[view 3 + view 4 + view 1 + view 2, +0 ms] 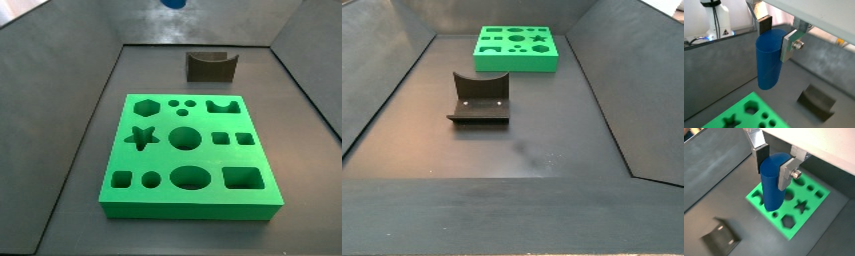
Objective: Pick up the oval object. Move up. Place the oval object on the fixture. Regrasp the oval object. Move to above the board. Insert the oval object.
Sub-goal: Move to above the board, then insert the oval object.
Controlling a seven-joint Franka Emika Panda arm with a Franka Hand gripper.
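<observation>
In both wrist views my gripper (775, 37) (775, 167) is shut on the oval object (769, 65) (772, 190), a blue peg that hangs upright below the fingers. It is held high above the floor. Only its lower tip (174, 3) shows at the top edge of a side view. The green board (187, 155) (516, 48) lies flat with its holes empty, and also shows in both wrist views (744, 117) (799, 203). The dark fixture (210, 66) (478, 98) stands apart from the board, with nothing on it.
Dark sloping walls (382, 90) enclose the floor on all sides. The fixture also shows in both wrist views (817, 102) (721, 239). A white robot arm (717, 20) and other gear stand outside the wall.
</observation>
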